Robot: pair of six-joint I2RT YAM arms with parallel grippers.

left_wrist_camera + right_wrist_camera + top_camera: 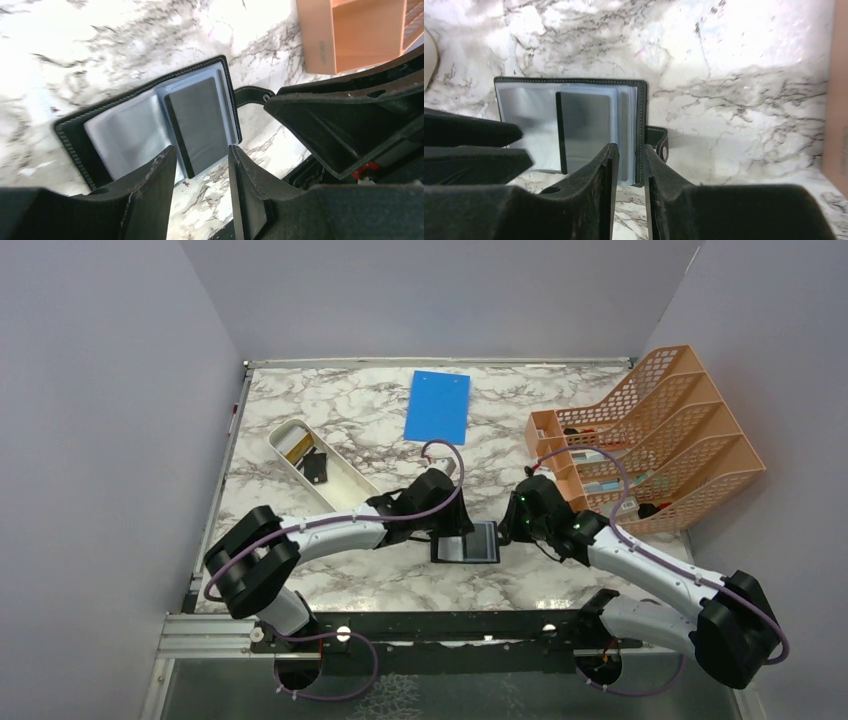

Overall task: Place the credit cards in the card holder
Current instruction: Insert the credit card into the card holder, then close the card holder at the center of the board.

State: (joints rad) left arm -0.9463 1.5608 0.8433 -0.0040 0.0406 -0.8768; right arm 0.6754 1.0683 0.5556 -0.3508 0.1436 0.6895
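The card holder (466,543) lies open on the marble between my two grippers, clear grey-blue sleeves up. A dark credit card (200,125) rests in its sleeves and shows too in the right wrist view, credit card (584,125). My left gripper (200,157) hovers at the holder's back edge, open, only marble between its fingers. My right gripper (629,150) stands at the holder's right edge beside the snap tab (658,141), its jaws a narrow gap apart and holding nothing. More credit cards, one yellowish (293,445) and one dark (315,467), lie in the white tray (345,480).
A blue board (438,405) lies at the back middle. An orange mesh rack (650,440) with a few items fills the right side, close to my right arm. Grey walls enclose the table on three sides.
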